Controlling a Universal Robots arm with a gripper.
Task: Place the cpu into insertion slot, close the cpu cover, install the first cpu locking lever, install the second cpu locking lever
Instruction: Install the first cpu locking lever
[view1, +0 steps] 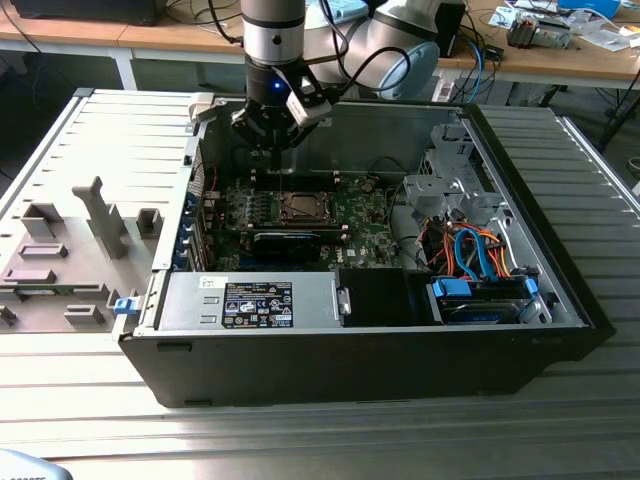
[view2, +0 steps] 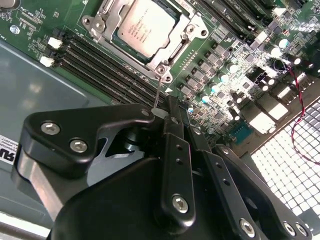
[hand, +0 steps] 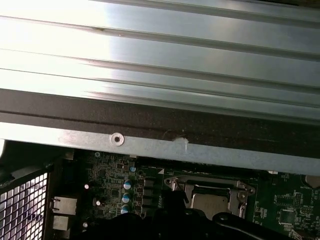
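The cpu lies flat in the slot on the board, its grey top facing up. The cover appears to be down over it, with the silver frame bordering the chip on all sides and the chip showing through the window. That fits a chip already seated and a cover already closed, so the work now seems to be at the levers.

In the second wrist view a thin lever runs from the slot's near corner straight toward the gripper and ends in a small flat tab right at the fingertips. The jaws look closed, with no gap showing between the fingers. The tab touches the side of one fingertip, but it is not clear whether it is pinched or only pressed against. Either way the tool sits where it can work that lever, just beside the long black memory slots.

In the exterior view the gripper hangs nose-down inside the open case, just behind the slot and near the far wall. The arm enters from above because the case lies on its side with the board facing up.
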